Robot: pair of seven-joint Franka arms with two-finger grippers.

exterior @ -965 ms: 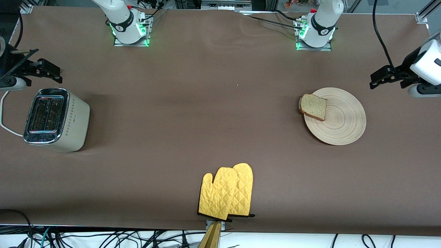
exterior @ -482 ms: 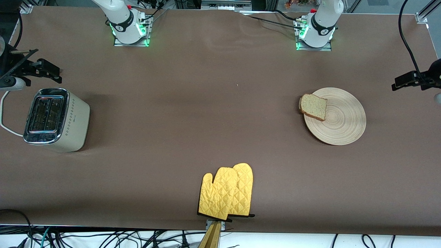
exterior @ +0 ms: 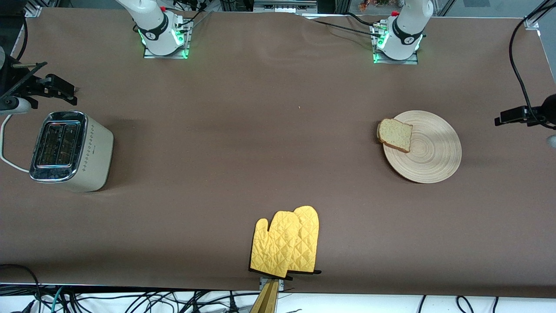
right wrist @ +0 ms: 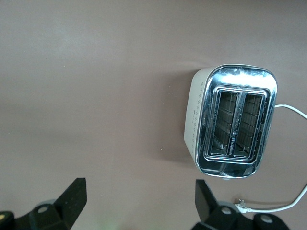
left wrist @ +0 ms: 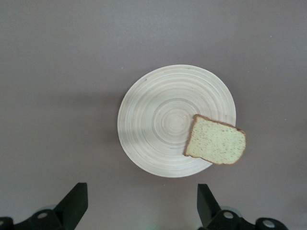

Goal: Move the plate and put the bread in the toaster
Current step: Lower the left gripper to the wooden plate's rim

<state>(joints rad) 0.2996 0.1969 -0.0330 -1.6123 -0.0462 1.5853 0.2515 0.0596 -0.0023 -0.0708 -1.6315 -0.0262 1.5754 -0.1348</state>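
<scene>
On the brown counter (exterior: pixel 260 143) nothing has budged: bread (exterior: pixel 395 135) overhangs the plate (exterior: pixel 430 150), while the left pincer (left wrist: pixel 139 211) has retreated, spread empty like the right pincer (right wrist: pixel 139 208) above the toaster (exterior: pixel 69 150).

My workplace, probably a robotics lab: my arm bases (exterior: pixel 164 37) bolted to a brown-covered table (exterior: pixel 243 143), loose cables (exterior: pixel 130 300) along its front-camera edge.

left gripper (exterior: pixel 514 115) cut by front view's edge, toaster (right wrist: pixel 233 121) cord (right wrist: pixel 283 201) runs off frame
</scene>
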